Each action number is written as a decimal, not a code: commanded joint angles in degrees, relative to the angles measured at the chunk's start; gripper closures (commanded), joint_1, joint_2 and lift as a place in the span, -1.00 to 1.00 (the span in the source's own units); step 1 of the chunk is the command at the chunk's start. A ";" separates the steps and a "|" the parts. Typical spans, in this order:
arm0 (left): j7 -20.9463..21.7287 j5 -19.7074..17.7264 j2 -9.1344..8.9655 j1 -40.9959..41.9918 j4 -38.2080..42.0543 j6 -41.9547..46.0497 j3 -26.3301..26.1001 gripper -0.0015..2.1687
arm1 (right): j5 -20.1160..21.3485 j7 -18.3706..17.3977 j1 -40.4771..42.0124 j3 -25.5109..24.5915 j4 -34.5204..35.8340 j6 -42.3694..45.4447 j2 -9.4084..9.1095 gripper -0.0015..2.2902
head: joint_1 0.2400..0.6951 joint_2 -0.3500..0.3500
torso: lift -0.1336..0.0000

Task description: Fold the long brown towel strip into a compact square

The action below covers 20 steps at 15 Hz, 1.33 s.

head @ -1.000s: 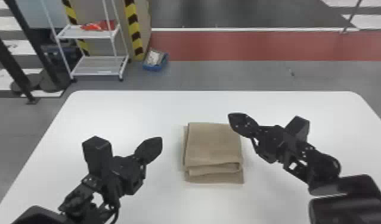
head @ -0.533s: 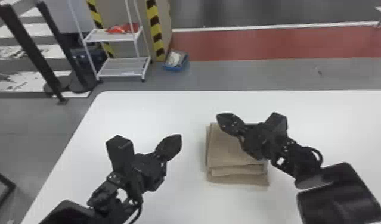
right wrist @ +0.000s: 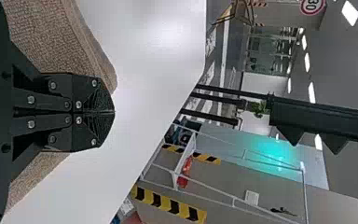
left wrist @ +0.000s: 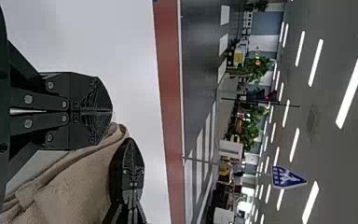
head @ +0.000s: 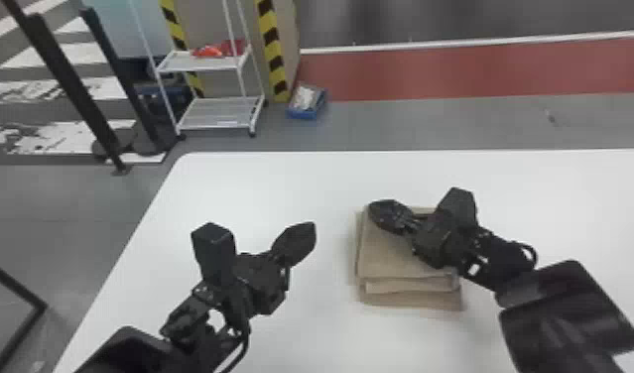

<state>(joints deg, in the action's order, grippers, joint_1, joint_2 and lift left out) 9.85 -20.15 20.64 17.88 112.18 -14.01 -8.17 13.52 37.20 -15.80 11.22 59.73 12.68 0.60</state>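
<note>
The brown towel (head: 395, 258) lies folded in a layered, roughly square stack on the white table. Over its far part, in the head view, is my right gripper (head: 391, 217), and the arm behind it covers the towel's right side. My left gripper (head: 294, 244) is to the left of the towel, apart from it. In the left wrist view my left gripper (left wrist: 112, 112) is shut with nothing visible between its fingers, and the towel (left wrist: 79, 186) shows beyond it. In the right wrist view my right gripper (right wrist: 114, 112) is shut in front of the towel (right wrist: 51, 37), holding none of it.
The white table (head: 261, 188) extends around the towel. Beyond its far edge stand a white wire shelf (head: 221, 111) and a blue box (head: 306, 101) on the floor. Black posts (head: 67, 79) rise at the far left.
My right gripper has moved left, from the towel's far right corner to over the towel. The head view has turned left, shifting the table and towel rightward in it.
</note>
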 commanded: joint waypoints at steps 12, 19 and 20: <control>-3.52 6.71 -5.87 -2.06 3.66 -1.42 -0.35 -0.74 | -13.87 -2.05 20.11 -14.91 49.25 -28.63 10.30 -0.94 | 1.00 0.04 | -0.86; -11.08 14.53 -9.57 0.14 2.07 15.63 -0.27 -0.93 | -18.61 -6.88 29.77 -19.31 57.78 -24.77 7.58 -0.94 | 1.00 -0.16 | -0.86; -11.08 14.97 -9.57 0.67 0.49 20.91 -0.27 -0.93 | -18.70 -7.76 31.18 -19.04 57.86 -22.31 6.17 -0.94 | 1.00 -0.16 | -0.86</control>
<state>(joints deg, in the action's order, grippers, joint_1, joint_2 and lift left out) -1.28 -5.73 11.23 17.74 114.56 -0.25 -8.51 -4.91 29.88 13.59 -7.96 117.38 -12.69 8.75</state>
